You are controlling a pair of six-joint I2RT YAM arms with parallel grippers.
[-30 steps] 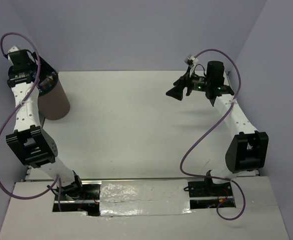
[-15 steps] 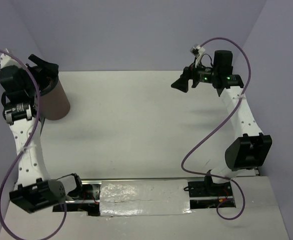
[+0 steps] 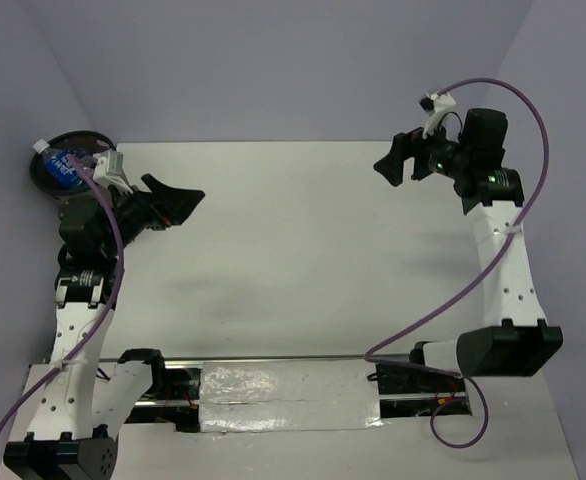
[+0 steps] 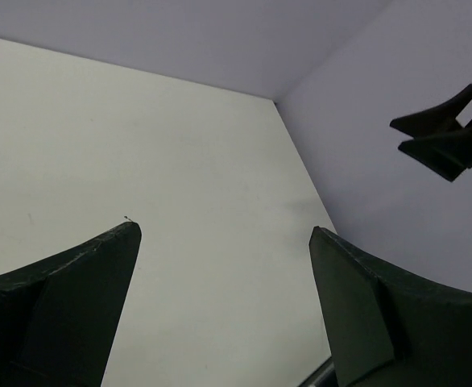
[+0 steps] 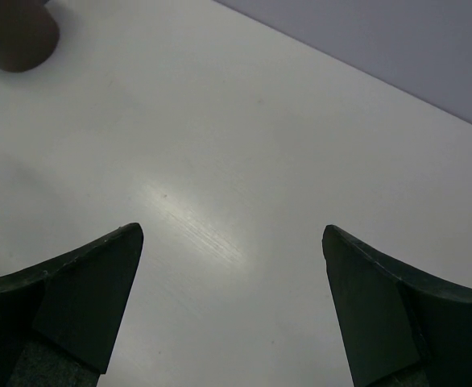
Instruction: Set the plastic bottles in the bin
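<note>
The brown bin [image 3: 39, 180] with a black rim stands at the table's far left corner. A blue-labelled plastic bottle [image 3: 61, 166] lies inside it. Another clear bottle shows beside it. My left gripper [image 3: 190, 207] is open and empty, held to the right of the bin and pointing across the table. In the left wrist view [image 4: 224, 232] only bare table lies between its jaws. My right gripper [image 3: 389, 160] is open and empty, raised at the far right. In the right wrist view [image 5: 232, 232] it looks down on bare table, with the bin [image 5: 14, 32] in the top left corner.
Purple walls close in the white table [image 3: 293, 250] at the back and both sides. My right gripper's fingers [image 4: 445, 141] show against the wall in the left wrist view. Purple cables loop off both arms. A taped strip [image 3: 283, 395] runs between the arm bases.
My left arm has swung off the bin toward the right and its gripper now hangs beside it. The bin's mouth is uncovered. My right arm has lifted and drawn back to the right.
</note>
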